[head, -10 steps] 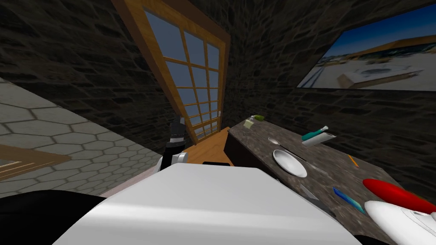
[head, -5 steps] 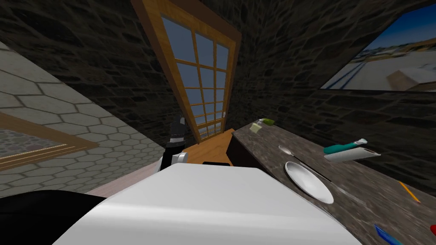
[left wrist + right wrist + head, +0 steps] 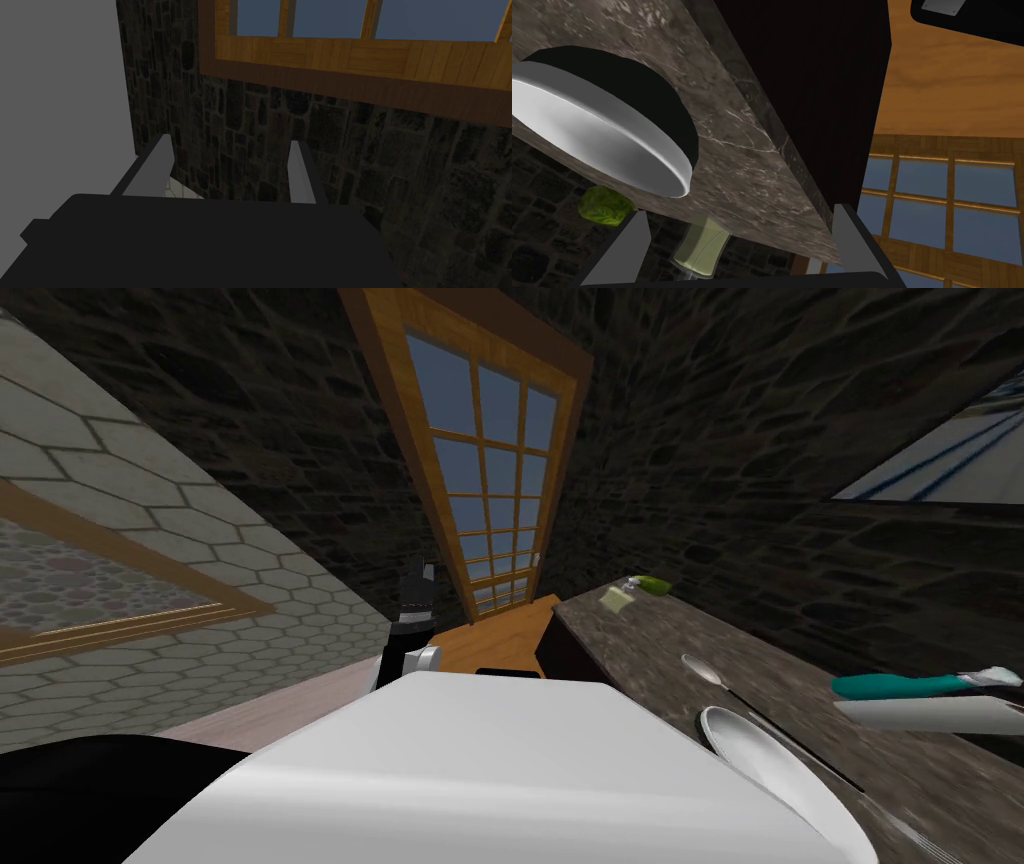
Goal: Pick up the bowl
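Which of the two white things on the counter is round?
The bowl, nearer me on the counter beside the spoon; the other is a long tube lying flat farther back, beside a teal-handled brush.

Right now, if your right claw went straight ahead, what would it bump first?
Probably the stone counter, near its edge, though depth is hard to judge. The open right claw points mostly beside the bowl, not at its middle.
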### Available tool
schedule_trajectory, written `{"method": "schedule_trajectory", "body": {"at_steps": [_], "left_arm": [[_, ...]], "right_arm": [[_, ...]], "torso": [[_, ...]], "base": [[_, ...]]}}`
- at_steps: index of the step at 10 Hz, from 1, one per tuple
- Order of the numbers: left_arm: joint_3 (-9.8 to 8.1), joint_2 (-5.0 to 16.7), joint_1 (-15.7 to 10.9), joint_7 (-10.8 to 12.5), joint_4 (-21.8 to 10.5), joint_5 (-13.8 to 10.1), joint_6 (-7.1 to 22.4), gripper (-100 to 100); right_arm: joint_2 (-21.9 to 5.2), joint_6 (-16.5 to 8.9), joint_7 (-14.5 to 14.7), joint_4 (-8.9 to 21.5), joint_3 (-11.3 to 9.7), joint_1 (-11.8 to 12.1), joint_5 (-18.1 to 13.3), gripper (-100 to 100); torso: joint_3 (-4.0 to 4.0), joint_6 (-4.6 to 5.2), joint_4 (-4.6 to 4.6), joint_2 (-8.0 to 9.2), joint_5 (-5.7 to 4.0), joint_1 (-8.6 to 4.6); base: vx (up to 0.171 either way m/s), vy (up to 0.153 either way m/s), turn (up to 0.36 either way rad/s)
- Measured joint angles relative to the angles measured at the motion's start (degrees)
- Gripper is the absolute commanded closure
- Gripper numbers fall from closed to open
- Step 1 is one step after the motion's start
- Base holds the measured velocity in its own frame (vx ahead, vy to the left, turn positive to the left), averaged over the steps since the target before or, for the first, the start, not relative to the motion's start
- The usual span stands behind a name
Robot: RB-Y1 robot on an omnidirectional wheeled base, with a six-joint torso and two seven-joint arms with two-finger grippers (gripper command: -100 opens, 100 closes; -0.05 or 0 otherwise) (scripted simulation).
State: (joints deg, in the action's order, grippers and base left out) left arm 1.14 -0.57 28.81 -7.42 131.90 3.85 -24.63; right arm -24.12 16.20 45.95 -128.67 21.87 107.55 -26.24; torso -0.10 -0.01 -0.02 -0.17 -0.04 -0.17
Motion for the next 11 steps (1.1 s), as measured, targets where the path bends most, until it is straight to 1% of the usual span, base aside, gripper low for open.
{"method": "schedule_trajectory", "body": {"at_steps": [1, 2, 3, 4, 5, 6, 7, 9, 10, 11], "left_arm": [[0.00, 0.00, 0.00, 0.00, 0.00, 0.00, 0.00, 0], [-0.01, 0.00, 0.01, 0.00, 0.00, 0.00, 0.00, 0], [-0.01, 0.00, 0.01, 0.00, 0.00, 0.00, 0.00, 0], [-0.01, 0.00, 0.01, 0.00, 0.00, 0.00, 0.00, 0], [-0.01, 0.00, 0.01, 0.00, 0.00, 0.00, 0.00, 0], [-0.01, 0.00, 0.01, 0.00, 0.00, 0.00, 0.00, 0], [-0.01, 0.00, 0.01, 0.00, 0.00, 0.00, 0.00, 0], [-0.01, 0.01, 0.01, 0.00, 0.00, 0.00, 0.00, 0], [-0.01, 0.00, 0.01, 0.00, 0.00, 0.00, 0.00, 0], [-0.01, 0.00, 0.01, 0.00, 0.00, 0.00, 0.00, 0]], "right_arm": [[-0.65, -0.14, 0.92, 1.17, -0.44, 1.59, -0.47, -100], [-2.47, -0.90, 0.97, 1.82, -0.12, 3.31, -0.34, -100], [-3.36, -1.00, 1.18, 2.97, -0.13, 4.88, -0.37, -100], [-4.67, -1.55, 1.27, 3.42, -0.43, 6.26, -0.40, -100], [-5.59, -2.27, 1.49, 3.96, -1.22, 7.16, -0.62, -100], [-6.80, -2.26, 1.51, 5.44, -1.46, 7.68, -0.47, -100], [-7.53, -2.06, 1.52, 6.13, -1.82, 8.66, -0.39, -100], [-9.84, -2.07, 1.17, 7.38, -3.35, 10.04, -0.08, -100], [-10.60, -2.06, 1.10, 8.28, -4.92, 9.41, -0.19, -100], [-10.67, -2.04, 1.12, 8.40, -5.14, 9.32, -0.22, 0]], "torso": [[-0.04, 0.01, -0.01, -0.06, -0.01, -0.04], [-0.08, 0.00, -0.03, -0.12, -0.03, -0.14], [-0.08, 0.00, -0.03, -0.12, -0.04, -0.14], [-0.05, 0.02, -0.02, -0.08, -0.04, -0.13], [-0.03, 0.02, -0.01, -0.05, -0.03, -0.08], [-0.02, 0.02, 0.00, -0.03, -0.03, -0.09], [-0.01, 0.03, 0.00, -0.01, -0.02, -0.07], [0.02, 0.04, 0.01, 0.04, -0.05, -0.17], [0.03, 0.05, 0.03, 0.04, -0.05, -0.11], [0.05, 0.07, 0.03, 0.08, 0.00, 0.08]], "base": [[0.088, -0.079, 0.269], [0.081, -0.079, 0.296], [0.061, -0.080, 0.223], [0.052, -0.069, 0.233], [0.050, -0.069, 0.227], [0.043, -0.074, 0.190], [0.039, -0.089, 0.285], [0.025, -0.092, 0.140], [0.015, -0.035, 0.021], [0.002, -0.008, -0.001]]}}
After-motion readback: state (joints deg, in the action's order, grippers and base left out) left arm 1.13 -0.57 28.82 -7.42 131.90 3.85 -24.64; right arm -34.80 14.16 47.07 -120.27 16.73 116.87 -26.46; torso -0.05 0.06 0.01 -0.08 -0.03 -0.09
